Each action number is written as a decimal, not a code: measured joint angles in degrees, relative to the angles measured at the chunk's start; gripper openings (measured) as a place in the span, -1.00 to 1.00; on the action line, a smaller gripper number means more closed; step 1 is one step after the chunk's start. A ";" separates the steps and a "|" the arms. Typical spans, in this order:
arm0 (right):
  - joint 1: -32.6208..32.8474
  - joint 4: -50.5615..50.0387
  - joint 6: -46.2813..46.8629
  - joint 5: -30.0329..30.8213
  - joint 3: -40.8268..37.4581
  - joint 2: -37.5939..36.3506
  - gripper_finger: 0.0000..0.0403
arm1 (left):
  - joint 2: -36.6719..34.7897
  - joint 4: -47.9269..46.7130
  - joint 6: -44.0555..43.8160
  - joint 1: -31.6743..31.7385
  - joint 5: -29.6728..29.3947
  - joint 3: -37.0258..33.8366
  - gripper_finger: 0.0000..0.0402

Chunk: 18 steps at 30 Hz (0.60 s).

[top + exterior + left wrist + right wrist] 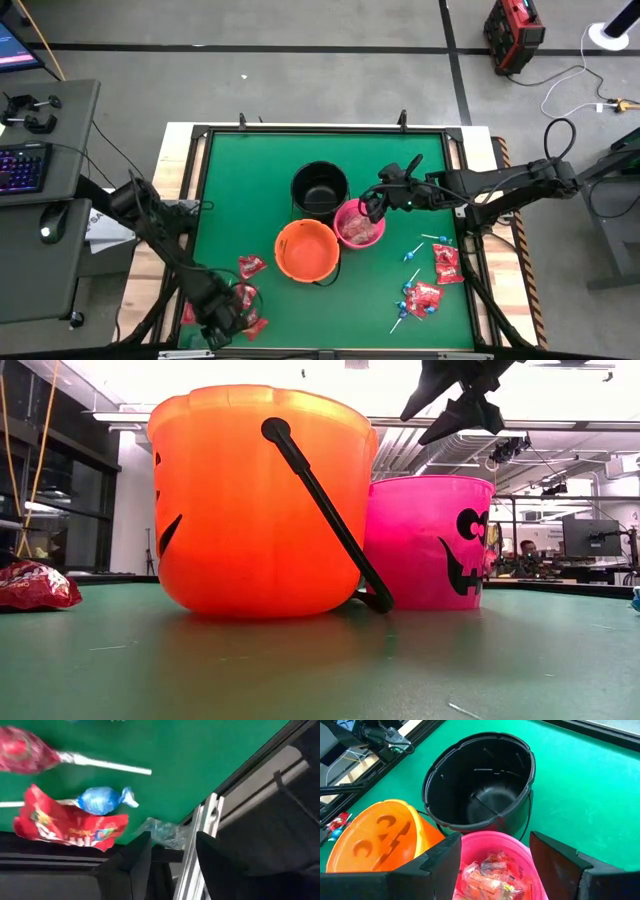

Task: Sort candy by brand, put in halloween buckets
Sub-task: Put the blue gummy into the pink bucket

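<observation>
At the table's near-left corner, the left gripper [170,865], jaws spread, hovers near a blue-wrapped lollipop [102,800]: light, crinkly, best pinched at its head. Above the pink bucket [520,845], the right gripper [492,862] is spread, empty.

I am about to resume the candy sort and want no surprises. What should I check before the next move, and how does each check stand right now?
1. Right gripper open and empty above the pink bucket: ok.
2. Pink bucket already holds wrapped candy: ok.
3. Black bucket upright and empty: ok.
4. Orange bucket upright, nothing visible inside: ok.
5. Left gripper low at the table's near edge with fingers apart, over a clear wrapper; whether it grips: cannot tell.
6. Loose red packets and blue lollipops remain on the mat: not ok, sorting unfinished.
</observation>
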 joint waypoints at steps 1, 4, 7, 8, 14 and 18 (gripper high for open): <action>0.00 0.00 -0.06 0.10 0.00 0.00 0.13 | 0.00 -0.05 -0.67 -0.68 -0.58 -0.04 -0.27; 0.00 0.00 -0.13 0.13 0.00 0.00 0.13 | 0.00 -0.78 -5.18 -2.39 -1.23 -1.09 -0.27; 0.00 -0.02 -0.15 0.15 0.00 0.00 0.13 | 0.00 -0.26 -10.87 -3.25 -1.11 -1.55 -0.27; 0.00 -0.02 -0.15 0.15 0.00 0.00 0.13 | 0.00 0.38 -12.24 -3.41 -1.08 -1.52 -0.27; 0.00 -0.03 -0.17 0.17 0.00 0.00 0.13 | 0.00 6.60 -21.00 -5.40 -1.29 -1.51 -0.27; 0.00 -0.04 -0.50 0.21 0.00 0.00 0.13 | 0.02 4.83 -24.14 -7.16 -1.76 -1.50 -0.27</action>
